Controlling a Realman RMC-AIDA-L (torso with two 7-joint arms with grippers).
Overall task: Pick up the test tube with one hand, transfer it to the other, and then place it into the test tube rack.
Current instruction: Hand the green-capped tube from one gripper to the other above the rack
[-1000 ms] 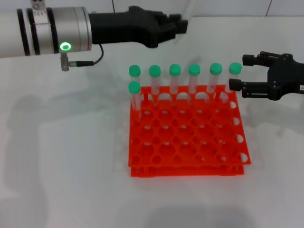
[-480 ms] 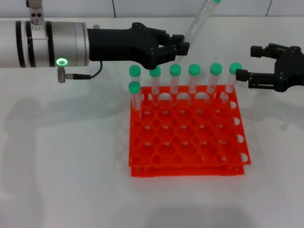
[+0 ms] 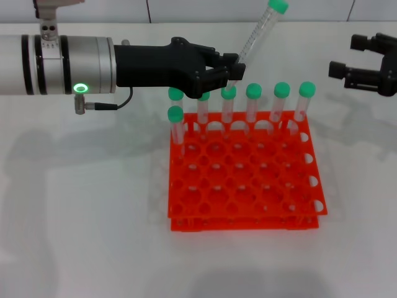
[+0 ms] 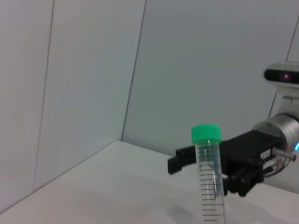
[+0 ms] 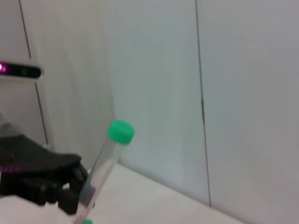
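Since a second ago, the green-lit left tool (image 3: 232,69) has moved sideways above the orange-red plastic rack's (image 3: 245,180) far edge, pinching a clear green-capped test tube (image 3: 255,34) tilted rightward. Right tool (image 3: 363,61), spread, waits off the rack's far right corner. Pickup done; handover and racking remain.

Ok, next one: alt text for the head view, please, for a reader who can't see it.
The left gripper holds a green-capped test tube tilted above the back of an orange-red test tube rack holding seven capped tubes. The right gripper waits open, off to the right.
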